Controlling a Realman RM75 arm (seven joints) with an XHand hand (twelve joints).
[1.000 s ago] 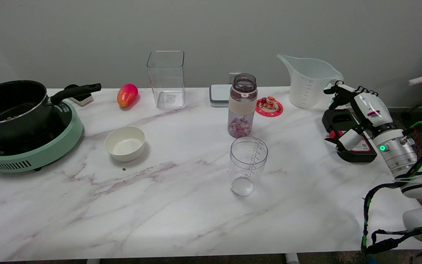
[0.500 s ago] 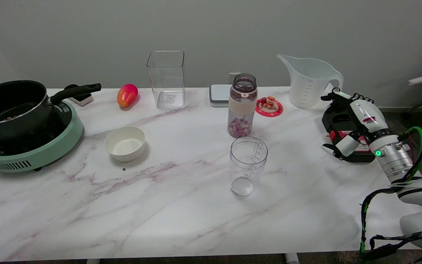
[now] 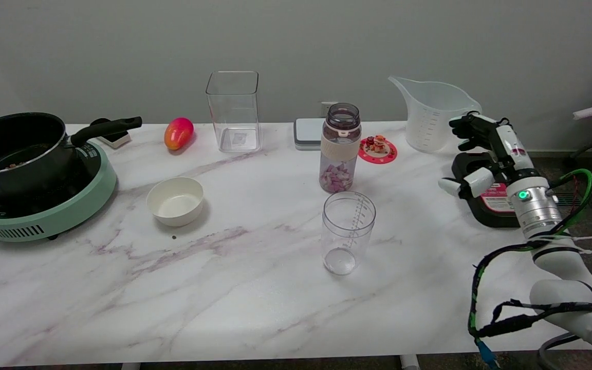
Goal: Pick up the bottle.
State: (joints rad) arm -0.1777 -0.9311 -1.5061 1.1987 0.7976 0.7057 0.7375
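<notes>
We are seeing the bottle [image 3: 340, 149] standing upright on the surface [image 3: 255, 288], lid off, chopped pieces inside, so it wants a level side grasp. Just in front of the bottle a clear measuring cup [image 3: 348, 232] is standing. Well to the bottle's right, the robot hand [image 3: 483, 154] is hovering, fingers apart and holding nothing, thumb turned toward the bottle, likely shaping to wrap its body.

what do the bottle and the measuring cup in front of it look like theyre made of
Bottle: looks like clear, smoke-tinted plastic, since its chopped contents show through; the pale band around it seems matte, maybe silicone. Measuring cup: clear glossy plastic, probably, with printed markings and the table visible through it.
</notes>
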